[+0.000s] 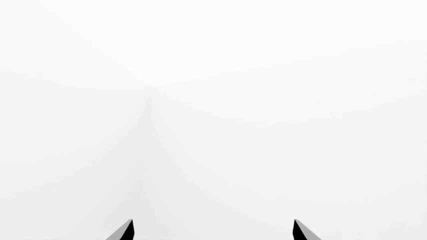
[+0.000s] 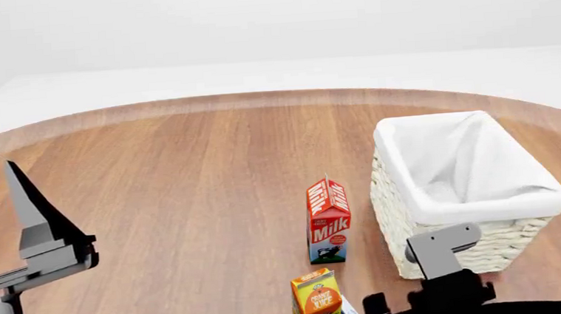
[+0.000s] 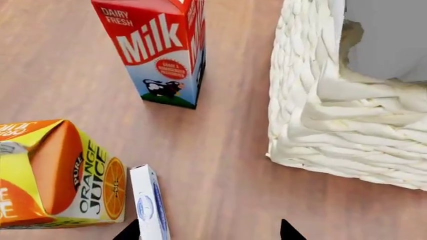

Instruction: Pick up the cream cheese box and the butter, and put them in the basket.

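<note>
Right claw [image 3: 208, 231] tips apart above flat cream cheese box [image 3: 148, 202]; woven basket [image 3: 320, 115] near.

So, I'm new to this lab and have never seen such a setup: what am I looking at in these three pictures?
It is a simulated two-armed robot. One picture looks down from its head; the others come from cameras by each gripper. On the wooden table stand a milk carton, an orange juice carton and a lined basket. The right gripper, jaws open, hovers over the small cream cheese box beside the juice. The left gripper, jaws also open, faces blank white. Nothing is held. No butter is visible.
</note>
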